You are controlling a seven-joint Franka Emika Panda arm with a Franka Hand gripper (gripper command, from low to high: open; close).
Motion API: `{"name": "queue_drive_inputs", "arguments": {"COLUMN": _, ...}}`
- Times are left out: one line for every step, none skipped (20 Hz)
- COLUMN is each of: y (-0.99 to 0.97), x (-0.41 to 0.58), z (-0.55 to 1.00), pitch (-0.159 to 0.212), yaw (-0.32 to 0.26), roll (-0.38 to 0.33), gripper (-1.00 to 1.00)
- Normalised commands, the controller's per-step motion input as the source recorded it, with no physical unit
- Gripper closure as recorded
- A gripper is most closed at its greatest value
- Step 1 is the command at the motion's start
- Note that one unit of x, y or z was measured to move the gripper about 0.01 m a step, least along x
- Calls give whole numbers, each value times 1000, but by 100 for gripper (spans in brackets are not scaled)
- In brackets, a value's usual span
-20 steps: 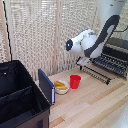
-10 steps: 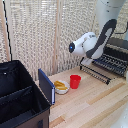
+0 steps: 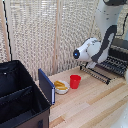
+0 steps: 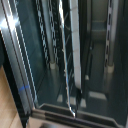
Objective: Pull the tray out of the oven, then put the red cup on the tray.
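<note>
The oven (image 3: 121,47) is seen at the exterior view's right edge, a dark box on the wooden table (image 3: 95,102), with its door folded down in front of it. The tray (image 3: 107,66) is found partly out of the cavity, its thin parallel bars lying flat above the lowered door, and its long axis is taken to run across the width of the oven. The red cup (image 3: 75,81) is standing upright on the table, well apart from the tray toward the exterior view's left, just beside a white bowl (image 3: 61,87) with yellow food and near a big black bin (image 3: 20,100). The arm is bent down over the tray, so the gripper itself is hidden behind the white wrist body in the exterior view; in the wrist view only the dark inside of the oven and the metal bars (image 4: 64,55) are shown, and no fingertip can be made out. Whether the fingers are spread or closed on the tray cannot be told. The pulling step is judged not to have begun yet. For the move after the pull, the cup lies to the exterior view's left of the wrist and lower in that picture, so the hand would have to be carried away from the oven, across the table, before the cup can be taken.
</note>
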Motion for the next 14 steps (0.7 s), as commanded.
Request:
{"name": "queue_drive_inputs", "arguments": {"y": -649, "x": 0, "z": 51, "pitch": 92, "yaw": 170, "roll": 72, "gripper": -100}}
{"name": "queue_drive_inputs", "arguments": {"y": -651, "x": -9, "z": 74, "pitch": 79, "yaw": 156, "roll": 77, "gripper": -100}}
{"name": "queue_drive_inputs", "arguments": {"y": -631, "x": -43, "z": 91, "pitch": 63, "yaw": 152, "roll": 76, "gripper": -100}}
{"name": "queue_drive_inputs", "arguments": {"y": -634, "x": -51, "z": 157, "pitch": 45, "yaw": 134, "roll": 75, "gripper": -100}}
{"name": "queue_drive_inputs", "arguments": {"y": -603, "x": -34, "z": 157, "pitch": 39, "yaw": 131, "roll": 78, "gripper": -100}}
{"name": "queue_drive_inputs", "arguments": {"y": -594, "x": -11, "z": 163, "pitch": 33, "yaw": 121, "roll": 86, "gripper": -100}}
{"name": "queue_drive_inputs", "arguments": {"y": -580, "x": 0, "z": 166, "pitch": 21, "yaw": 93, "roll": 101, "gripper": -100}}
{"name": "queue_drive_inputs", "arguments": {"y": -549, "x": 0, "z": 169, "pitch": 12, "yaw": 70, "roll": 100, "gripper": -100}}
{"name": "queue_drive_inputs", "arguments": {"y": -506, "x": 0, "z": 131, "pitch": 0, "yaw": 47, "roll": 97, "gripper": -100}}
{"name": "queue_drive_inputs", "arguments": {"y": -486, "x": 0, "z": 77, "pitch": 0, "yaw": 33, "roll": 99, "gripper": -100}}
{"name": "queue_drive_inputs", "arguments": {"y": -417, "x": 23, "z": 66, "pitch": 2, "yaw": 6, "roll": 92, "gripper": -100}}
{"name": "queue_drive_inputs", "arguments": {"y": -386, "x": 91, "z": 26, "pitch": 17, "yaw": 0, "roll": 114, "gripper": -100}}
{"name": "queue_drive_inputs", "arguments": {"y": -340, "x": 117, "z": 0, "pitch": 30, "yaw": 0, "roll": 133, "gripper": -100}}
{"name": "queue_drive_inputs", "arguments": {"y": -297, "x": 134, "z": 0, "pitch": 51, "yaw": 0, "roll": 123, "gripper": -100}}
